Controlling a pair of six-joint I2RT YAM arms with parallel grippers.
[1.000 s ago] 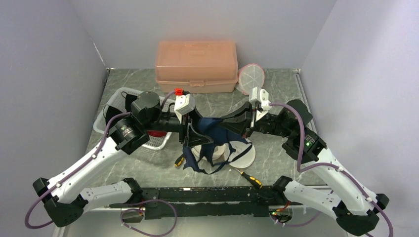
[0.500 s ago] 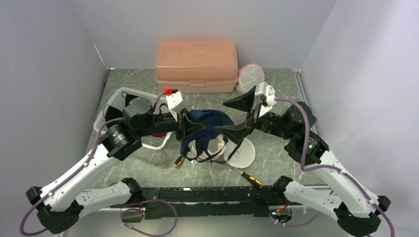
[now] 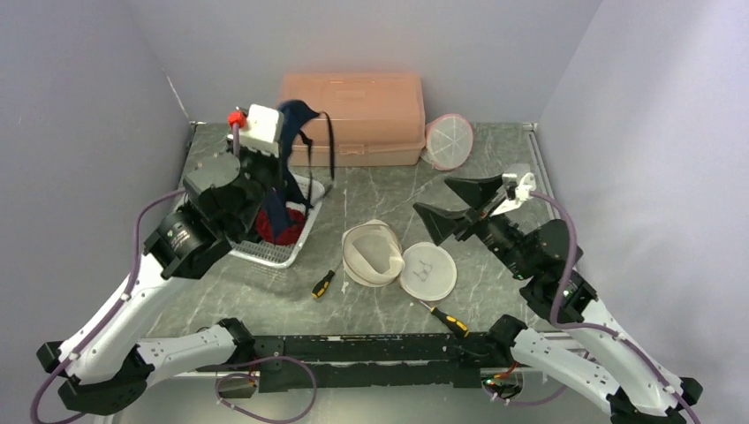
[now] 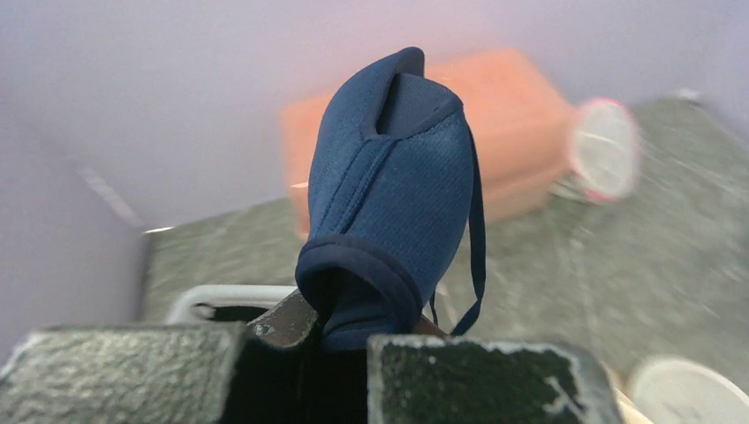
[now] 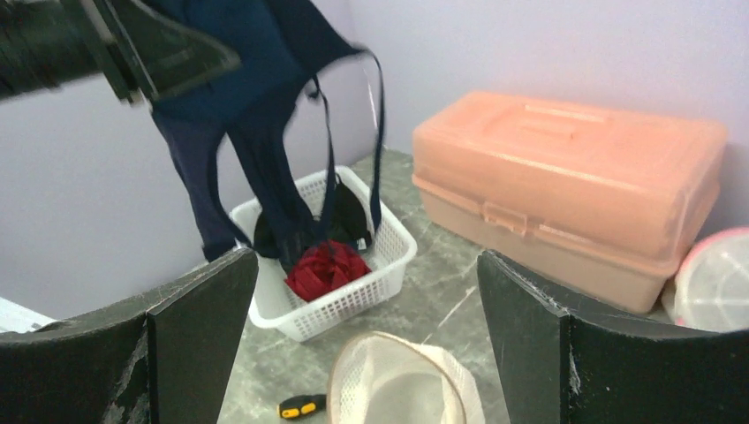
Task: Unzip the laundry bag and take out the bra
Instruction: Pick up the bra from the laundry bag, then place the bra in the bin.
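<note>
Holding the bra (image 4: 389, 177) high over the table's left side, the left gripper (image 4: 309, 371) is clamped shut on one fabric edge, so the whole garment hangs off a narrow pinch. The main risk is slip: the padded cup stands above the jaws and the rest drapes below, so any quick swing could peel the edge out. The lower ends and a loose strap (image 3: 329, 146) trail down to the white basket (image 5: 389, 256) beside the red item (image 5: 322, 265); whether they touch it cannot be told. If they do, a sideways move could hook a strap on the basket wall and drag or tip it. The strap could also catch on the wrist housing. The right gripper (image 3: 430, 196) stands with its jaws spread wide and nothing in them, over the table's right half, well apart from the bra, so it offers no backup. The laundry bag (image 3: 371, 256) lies gaping near the middle of the table, bra already out. Releasing from this height would likely put the bra in the basket, not on bare table (image 3: 380, 190).
</note>
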